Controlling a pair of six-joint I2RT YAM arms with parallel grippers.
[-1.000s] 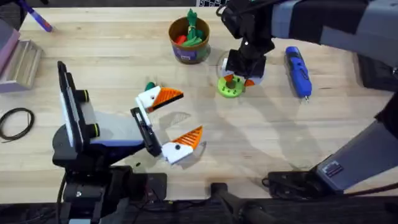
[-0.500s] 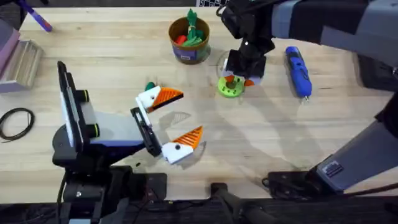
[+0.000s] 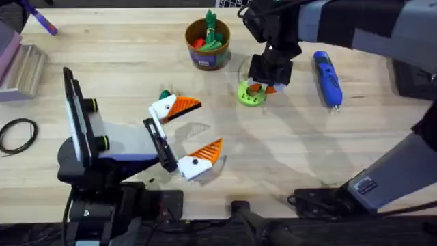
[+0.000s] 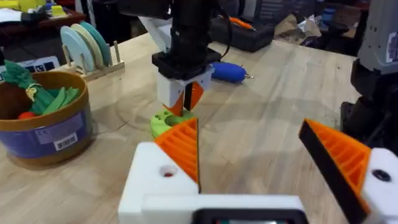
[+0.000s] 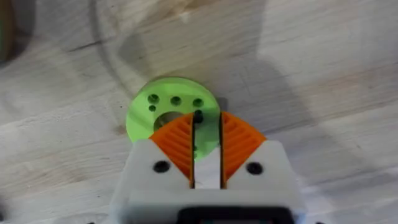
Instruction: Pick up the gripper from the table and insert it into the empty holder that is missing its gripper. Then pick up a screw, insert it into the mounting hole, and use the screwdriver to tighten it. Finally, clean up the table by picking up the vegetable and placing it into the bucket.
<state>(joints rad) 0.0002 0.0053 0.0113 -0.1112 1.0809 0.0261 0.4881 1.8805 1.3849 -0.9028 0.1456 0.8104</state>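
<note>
Bucket point(image 3: 207, 45): green and red vegetable inside
Right gripper point(image 5: 206, 127): closing over green disc point(image 5: 169, 112)
Left gripper point(image 3: 193, 133): spread wide

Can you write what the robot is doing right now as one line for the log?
right end effector: nearly shut over green disc | left end effector: open, idle | screwdriver: on table | bucket: holds vegetables

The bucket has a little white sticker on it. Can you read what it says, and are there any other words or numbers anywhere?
Sticker on the bucket: printed lines, too blurred to read.
Card beside the plate rack: black marks, too small to read.
Label on the right arm's base: too small to read.
Blue screwdriver: no writing shows.
So nothing here can be read.
</note>
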